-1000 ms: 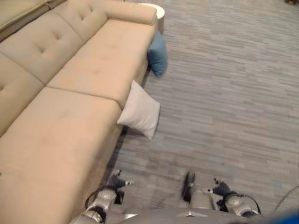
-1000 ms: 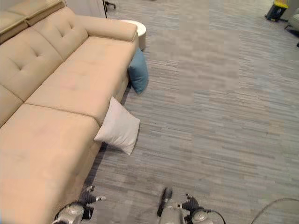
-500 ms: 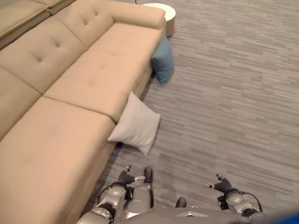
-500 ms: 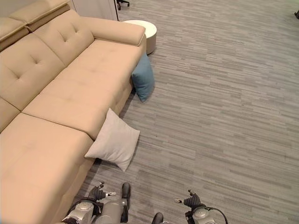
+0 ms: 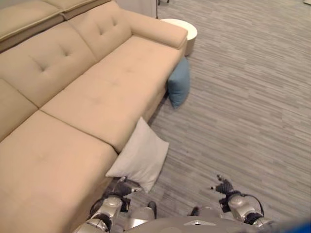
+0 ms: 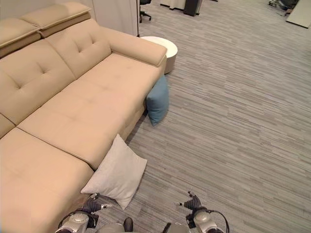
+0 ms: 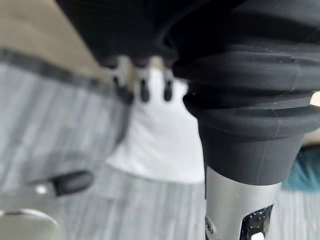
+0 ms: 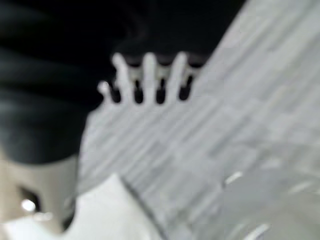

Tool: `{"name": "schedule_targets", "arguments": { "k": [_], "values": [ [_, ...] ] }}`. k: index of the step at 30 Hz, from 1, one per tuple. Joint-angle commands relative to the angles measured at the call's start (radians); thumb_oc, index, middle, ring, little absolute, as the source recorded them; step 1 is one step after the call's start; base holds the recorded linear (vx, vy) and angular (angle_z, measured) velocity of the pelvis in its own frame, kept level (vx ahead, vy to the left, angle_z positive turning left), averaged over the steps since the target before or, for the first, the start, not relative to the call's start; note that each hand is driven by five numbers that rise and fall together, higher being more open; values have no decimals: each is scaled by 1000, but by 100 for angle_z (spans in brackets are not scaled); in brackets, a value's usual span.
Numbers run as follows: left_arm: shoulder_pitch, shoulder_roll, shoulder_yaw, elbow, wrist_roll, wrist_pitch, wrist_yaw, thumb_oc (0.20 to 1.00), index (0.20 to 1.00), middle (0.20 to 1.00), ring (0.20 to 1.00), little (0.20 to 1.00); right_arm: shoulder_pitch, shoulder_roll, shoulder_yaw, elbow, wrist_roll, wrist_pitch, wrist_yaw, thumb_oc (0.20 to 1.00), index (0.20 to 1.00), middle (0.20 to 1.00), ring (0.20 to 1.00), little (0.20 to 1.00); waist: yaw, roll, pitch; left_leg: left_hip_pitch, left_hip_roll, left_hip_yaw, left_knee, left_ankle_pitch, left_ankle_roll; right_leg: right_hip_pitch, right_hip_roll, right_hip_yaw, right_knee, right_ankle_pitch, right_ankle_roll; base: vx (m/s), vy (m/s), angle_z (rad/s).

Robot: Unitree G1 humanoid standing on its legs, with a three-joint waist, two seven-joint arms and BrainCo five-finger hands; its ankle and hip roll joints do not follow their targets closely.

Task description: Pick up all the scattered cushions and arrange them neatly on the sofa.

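Left hand hangs low, just beside the bottom corner of the white cushion, fingers relaxed and apart, holding nothing. Its wrist view shows the fingertips pointing at the white cushion with a gap between; no contact that I can see. Right hand hangs over bare floor, well apart from both cushions, fingers spread, empty.

White cushion stands on the floor, tilted, leaning against the front of the sofa near the seat seam. Blue cushion is farther along, on the floor, propped against the sofa front below the armrest, near a round white side table. Sofa seat carries no cushions.

Step, as I read it: approach, pre-grasp on the white cushion. Nothing picked up yet, so the task is at its start.

Next move calls for turning left to face the sofa, then reaching down and forward with the left hand, closing on the cushion's lower edge or corner, probably with the right hand supporting the other side since it's soft and bulky, then lifting onto the seat. Blue cushion after that.
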Motion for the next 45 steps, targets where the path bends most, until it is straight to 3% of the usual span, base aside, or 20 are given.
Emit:
{"name": "schedule_targets", "arguments": {
  "k": [1, 3, 4, 11, 12, 13, 14, 16, 17, 18, 19, 21, 22, 28, 31, 33, 36, 40, 43, 45],
  "values": [
    [-20, -3, 2, -4, 19, -22, 8, 1000, 1000, 1000, 1000, 1000, -38, -25, 22, -26, 5, -27, -4, 1000, 1000, 1000, 1000, 1000, 2, -10, 10, -65, -19, -50, 109, -32, -105, 77, 66, 146, -248, 186, 7, 252, -132, 88],
    [-20, -4, 3, 20, 26, -27, 10, 1000, 1000, 1000, 1000, 1000, -34, -28, 29, -46, 4, -26, -1, 1000, 1000, 1000, 1000, 1000, -29, -10, 2, -60, -15, -131, 102, -42, -119, 37, 71, 314, -301, 231, 29, 340, -184, 112],
    [-19, -4, 2, 22, 26, -30, 12, 1000, 1000, 1000, 1000, 1000, -30, -28, 30, -49, 7, -25, 2, 1000, 1000, 1000, 1000, 1000, -34, -15, -1, -59, -14, -152, 100, -42, -124, 27, 74, 331, -300, 233, 32, 175, -99, 121],
    [-15, 0, 1, 19, -15, -36, 12, 1000, 1000, 1000, 1000, 1000, -2, -33, 59, -56, -12, -30, 3, 1000, 1000, 1000, 1000, 1000, -33, -26, 0, -118, 15, -242, 114, -19, -165, 95, 85, 217, -325, 182, 6, 79, -209, 112],
    [-9, -3, 5, 16, -24, -33, 7, 1000, 1000, 1000, 1000, 1000, 1, -42, 71, -61, -25, -30, 3, 1000, 1000, 1000, 1000, 1000, -42, -25, 4, -148, 50, -184, 126, -11, -180, 121, 88, 164, -339, 166, -6, -9, -224, 107],
    [-9, -3, 5, 16, -24, -33, 7, 1000, 1000, 1000, 1000, 1000, 1, -42, 71, -61, -25, -30, 3, 1000, 1000, 1000, 1000, 1000, -43, -24, 3, -149, 50, -185, 128, -11, -180, 121, 88, 163, -339, 166, -6, -19, -207, 110],
    [-10, -5, 5, 14, -29, -33, 9, 1000, 1000, 1000, 1000, 1000, 0, -48, 75, -68, -26, -31, -2, 1000, 1000, 1000, 1000, 1000, -48, -23, 6, -168, 65, -132, 142, -3, -183, 137, 89, 135, -354, 163, -11, -27, -114, 122],
    [-19, -6, 3, 0, -30, -28, 12, 1000, 1000, 1000, 1000, 1000, -14, -56, 77, -80, -22, -29, -8, 1000, 1000, 1000, 1000, 1000, -68, -21, 12, -193, 124, 113, 170, 26, -175, 182, 93, 45, -375, 145, -22, -72, -186, 158],
    [-20, -6, 2, -4, -26, -26, 9, 1000, 1000, 1000, 1000, 1000, -15, -56, 73, -77, -18, -28, -7, 1000, 1000, 1000, 1000, 1000, -79, -22, 8, -194, 138, 192, 177, 30, -171, 190, 96, 14, -375, 137, -26, -60, -120, 134],
    [-20, -6, 2, -4, -26, -26, 9, 1000, 1000, 1000, 1000, 1000, -15, -56, 73, -77, -18, -28, -7, 1000, 1000, 1000, 1000, 1000, -80, -22, 8, -195, 138, 192, 178, 30, -171, 189, 96, 14, -375, 137, -26, 63, -96, 152],
    [-15, -4, 8, -3, -23, -23, 4, 1000, 1000, 1000, 1000, 1000, -12, -55, 61, -66, -11, -24, -6, 1000, 1000, 1000, 1000, 1000, -101, -18, -5, -172, 175, 341, 177, 26, -184, 221, 107, -37, -378, 113, -26, 83, -58, 120],
    [-11, -2, 13, -1, -21, -22, 0, 1000, 1000, 1000, 1000, 1000, -8, -52, 57, -65, -9, -24, -5, 1000, 1000, 1000, 1000, 1000, -103, -19, -11, -170, 184, 380, 172, 37, -190, 230, 109, -64, -378, 109, -30, 84, -39, 96],
    [-4, 1, 24, 6, -16, -21, -3, 1000, 1000, 1000, 1000, 1000, -10, -45, 57, -58, -13, -22, -1, 1000, 1000, 1000, 1000, 1000, -87, -23, -19, -177, 173, 369, 165, 41, -190, 246, 108, -102, -375, 105, -32, 106, -5, 86],
    [19, 11, 47, 27, -13, -17, -4, 1000, 1000, 1000, 1000, 1000, -12, -20, 68, -69, -30, -24, 4, 1000, 1000, 1000, 1000, 1000, -56, -33, -27, -152, 122, 291, 122, 11, -158, 234, 73, -110, -260, 87, -10, 84, 88, 37],
    [25, 16, 48, 28, -8, -19, -4, 1000, 1000, 1000, 1000, 1000, -20, -18, 74, -91, -44, -22, 11, 1000, 1000, 1000, 1000, 1000, -51, -32, -12, -122, 81, 245, 98, -17, -121, 170, 6, -67, -94, 144, 35, 64, 193, 28],
    [22, 26, 45, 22, -7, -19, -7, 1000, 1000, 1000, 1000, 1000, -28, -17, 79, -115, -51, -23, 8, 1000, 1000, 1000, 1000, 1000, -60, -28, 1, -126, 76, 219, 99, 0, -103, 118, 17, -1, -26, 174, 30, 15, 112, 22],
    [17, 32, 34, 32, 9, -24, -6, 1000, 1000, 1000, 1000, 1000, -37, -18, 93, -118, -49, -20, 14, 1000, 1000, 1000, 1000, 1000, -70, -22, 4, -99, 61, 172, 77, -5, -108, 88, 48, 89, -122, 143, 7, 111, 25, 45],
    [6, 41, 48, 44, 5, -30, 3, 1000, 1000, 1000, 1000, 1000, -48, -18, 96, -131, -50, -22, 13, 1000, 1000, 1000, 1000, 1000, -86, -25, 0, -72, 57, 111, 68, -20, -130, 52, 11, 175, -321, 229, 29, 177, -91, 30],
    [8, 45, 56, 49, -3, -33, 7, 1000, 1000, 1000, 1000, 1000, -49, -17, 97, -131, -54, -21, 17, 1000, 1000, 1000, 1000, 1000, -95, -25, -1, -55, 61, 86, 69, -29, -138, 42, 6, 201, -341, 245, 39, 180, -106, 45],
    [23, 45, 64, 61, -4, -33, 6, 1000, 1000, 1000, 1000, 1000, -44, -19, 103, -130, -65, -18, 23, 1000, 1000, 1000, 1000, 1000, -94, -33, -11, -36, 64, 81, 66, -35, -148, 64, 6, 174, -337, 249, 41, 239, -209, 44]
  ]
}}
